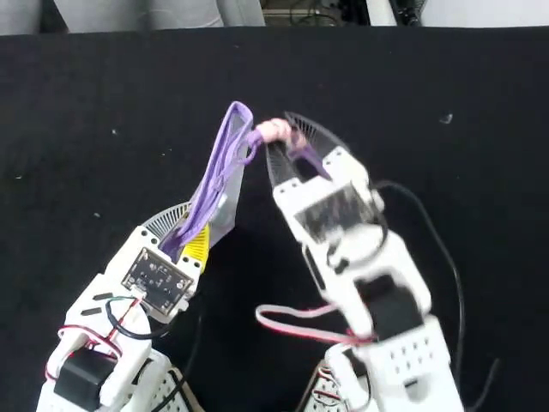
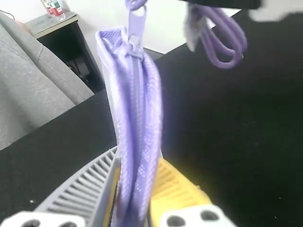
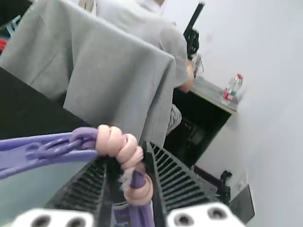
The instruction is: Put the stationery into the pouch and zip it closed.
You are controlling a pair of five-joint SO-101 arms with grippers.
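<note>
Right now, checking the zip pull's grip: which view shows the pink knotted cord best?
The right wrist view: the pink knotted cord sits close up between the right gripper's fingers. The high view gives it as a small pink lump at the purple pouch's top; the left wrist view gives the pouch's zip instead.

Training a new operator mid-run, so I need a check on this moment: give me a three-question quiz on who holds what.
1. True or false: the purple pouch lies flat on the black table.
2. What does the right gripper clamp? A) a pen B) the pink knotted pull C) nothing
3. Fill in: the left gripper is shut on the ____.
Key: 1 false; 2 B; 3 pouch.
</note>
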